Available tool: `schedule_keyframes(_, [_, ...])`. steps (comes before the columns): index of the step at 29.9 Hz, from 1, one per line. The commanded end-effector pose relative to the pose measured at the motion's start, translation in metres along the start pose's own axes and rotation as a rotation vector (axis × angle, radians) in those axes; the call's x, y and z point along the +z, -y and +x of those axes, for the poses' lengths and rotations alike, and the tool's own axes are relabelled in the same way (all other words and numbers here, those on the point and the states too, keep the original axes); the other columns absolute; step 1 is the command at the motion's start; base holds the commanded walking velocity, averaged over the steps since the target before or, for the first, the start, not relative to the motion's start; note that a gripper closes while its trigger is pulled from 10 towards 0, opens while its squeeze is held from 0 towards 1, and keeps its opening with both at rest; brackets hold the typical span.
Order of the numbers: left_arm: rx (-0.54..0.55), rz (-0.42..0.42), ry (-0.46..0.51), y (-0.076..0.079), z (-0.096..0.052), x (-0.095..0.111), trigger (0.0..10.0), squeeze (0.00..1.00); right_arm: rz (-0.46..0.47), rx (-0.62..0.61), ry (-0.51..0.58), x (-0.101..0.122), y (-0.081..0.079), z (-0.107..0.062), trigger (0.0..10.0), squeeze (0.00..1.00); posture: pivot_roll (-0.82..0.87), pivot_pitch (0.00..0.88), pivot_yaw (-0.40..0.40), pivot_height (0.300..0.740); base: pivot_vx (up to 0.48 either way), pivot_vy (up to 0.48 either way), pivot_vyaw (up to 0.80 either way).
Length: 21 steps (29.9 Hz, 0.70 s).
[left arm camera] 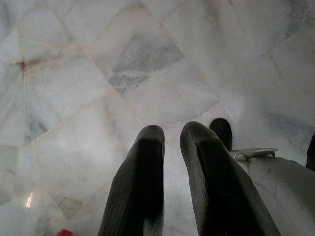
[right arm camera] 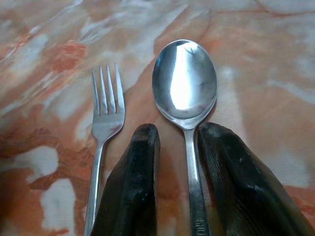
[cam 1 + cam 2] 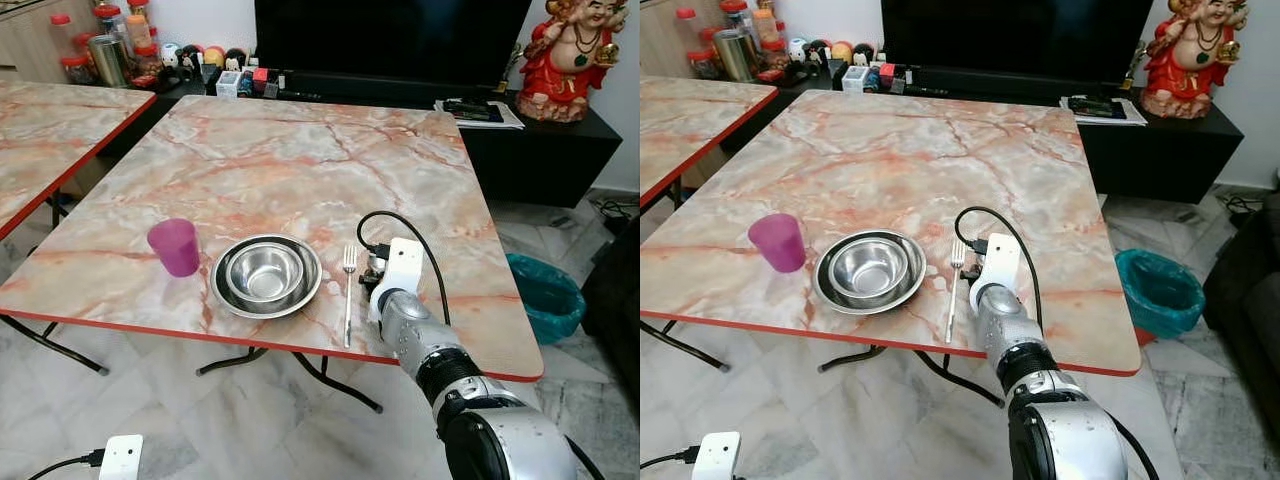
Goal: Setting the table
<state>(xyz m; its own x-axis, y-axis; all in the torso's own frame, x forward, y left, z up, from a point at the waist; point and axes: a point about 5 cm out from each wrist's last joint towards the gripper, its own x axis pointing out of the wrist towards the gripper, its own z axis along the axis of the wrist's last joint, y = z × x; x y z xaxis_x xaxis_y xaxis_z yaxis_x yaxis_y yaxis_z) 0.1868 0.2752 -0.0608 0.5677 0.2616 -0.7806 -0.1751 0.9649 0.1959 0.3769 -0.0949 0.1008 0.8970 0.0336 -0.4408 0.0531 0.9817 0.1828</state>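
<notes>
Right wrist view: the right gripper (image 2: 178, 162) has its two black fingers (image 2: 129, 187) set narrowly either side of the spoon (image 2: 185, 81) handle, which lies between them on the table (image 3: 300, 150); whether they pinch it cannot be told.
Spoon: bowl up, just beside the fork (image 2: 106, 110) and parallel, likely being laid as a pair.
Fork: right of the steel bowl (image 3: 266, 272), tines away.
Cup (image 3: 175, 246): left of the bowl, completing one place.
Left gripper (image 1: 172, 172): hangs idle over the floor, fingers nearly together.
</notes>
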Motion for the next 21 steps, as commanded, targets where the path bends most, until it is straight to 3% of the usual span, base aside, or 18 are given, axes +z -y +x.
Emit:
schedule_keyframes(1, [0.005,0.012,-0.035,-0.001,-0.001,-0.007,10.0,0.0,0.008,-0.005,0.017,0.007,0.0,0.0,10.0,0.0,0.03,0.09,-0.045,0.74,0.0,0.0,0.0])
schedule_keyframes(11, [0.001,0.01,-0.032,-0.001,-0.001,-0.007,10.0,0.0,0.045,0.001,0.155,0.043,-0.001,-0.003,10.0,0.0,0.03,0.091,-0.039,0.74,0.0,0.0,0.0])
schedule_keyframes(13, [0.001,0.004,-0.024,-0.001,-0.001,-0.006,10.0,0.0,0.038,0.031,0.249,0.063,-0.003,-0.008,10.0,0.0,0.03,0.09,-0.037,0.74,0.0,0.0,0.0])
schedule_keyframes(18, [0.002,0.001,-0.019,-0.001,-0.001,-0.006,10.0,0.0,0.029,0.052,0.327,0.08,-0.006,-0.016,10.0,0.0,0.02,0.089,-0.038,0.74,0.0,0.0,0.0])
schedule_keyframes(21, [0.002,-0.004,-0.012,-0.001,-0.001,-0.005,10.0,0.0,0.03,0.041,0.433,0.098,0.0,-0.028,10.0,0.0,0.02,0.088,-0.038,0.74,0.0,0.0,0.0])
